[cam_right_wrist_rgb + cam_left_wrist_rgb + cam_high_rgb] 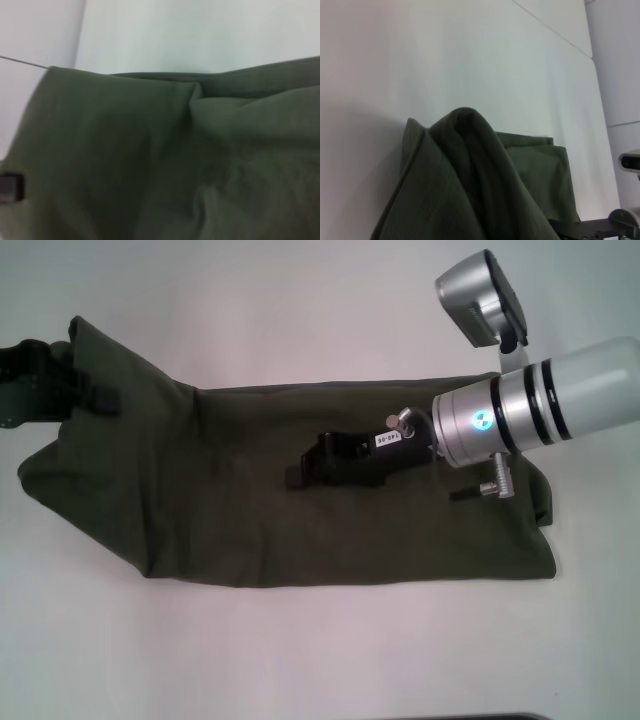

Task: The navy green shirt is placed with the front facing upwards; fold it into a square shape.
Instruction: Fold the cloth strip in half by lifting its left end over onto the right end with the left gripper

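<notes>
Right arm (pixel 560 390): silver and white cylinder, three black rings, small glowing cyan light on end cap. Black gripper (pixel 300 468) with white label, chrome knobs. Silver-grey boxy housing behind. Left gripper (pixel 85 390): black, matte, angular.

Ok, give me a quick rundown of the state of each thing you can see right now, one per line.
navy green shirt: folded into a long band on the table, left end bunched and lifted.
left gripper: at the shirt's left end, shut on the cloth.
right gripper: low over the shirt's middle.
table: white, shirt lying on it.
</notes>
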Tool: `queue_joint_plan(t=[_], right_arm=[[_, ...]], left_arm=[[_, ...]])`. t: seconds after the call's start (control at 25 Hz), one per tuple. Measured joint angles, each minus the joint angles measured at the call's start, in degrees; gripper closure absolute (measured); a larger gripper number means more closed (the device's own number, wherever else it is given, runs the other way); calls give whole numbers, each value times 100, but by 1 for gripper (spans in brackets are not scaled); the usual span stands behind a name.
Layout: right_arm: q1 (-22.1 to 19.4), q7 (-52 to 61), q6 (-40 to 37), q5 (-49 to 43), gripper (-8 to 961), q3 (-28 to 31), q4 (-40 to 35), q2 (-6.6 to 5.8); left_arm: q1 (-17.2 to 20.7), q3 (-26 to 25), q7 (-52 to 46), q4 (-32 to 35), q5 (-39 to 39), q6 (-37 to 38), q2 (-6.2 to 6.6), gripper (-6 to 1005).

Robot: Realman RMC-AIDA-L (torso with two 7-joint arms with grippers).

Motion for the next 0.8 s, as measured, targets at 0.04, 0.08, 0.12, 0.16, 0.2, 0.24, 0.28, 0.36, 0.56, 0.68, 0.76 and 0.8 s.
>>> queue_joint_plan(t=[0.04,0.08,0.12,0.16,0.2,0.24,0.28,0.36,0.56,0.68,0.76,0.8], right_arm=[[29,30,59,-2,937,-39,25,7],[70,72,143,-4,954,-91,58,17],[99,107,224,-4,954,-141,90,21],[127,140,315,-1,954,-180,121,24],[145,164,387,5,954,-205,145,24],[161,185,469,11,954,-219,159,27],[179,206,550,15,954,-228,166,30],[226,279,703,12,955,-275,174,37],[300,412,692,85,955,-416,161,39],[239,319,398,349,955,-402,27,5],[198,278,250,499,954,-419,-70,-6],[185,273,225,529,954,-425,-108,-8]], left_arm=[[-13,1,5,0,0,7,-1,921],[-28,-1,13,-5,0,22,-3,921],[-39,-5,20,-21,-1,39,-7,921],[-48,-10,25,-42,-3,59,-12,921],[-50,-12,28,-86,-6,81,-29,921],[-50,-12,29,-135,-8,105,-49,921],[-50,-15,29,-188,-10,135,-67,921],[-49,-18,29,-282,-11,190,-102,921],[-49,-27,22,-312,-11,209,-109,921],[-36,-27,20,-314,-11,199,-107,921],[-28,-27,18,-314,-11,192,-105,921],[-17,-30,10,-315,-11,180,-102,921]])
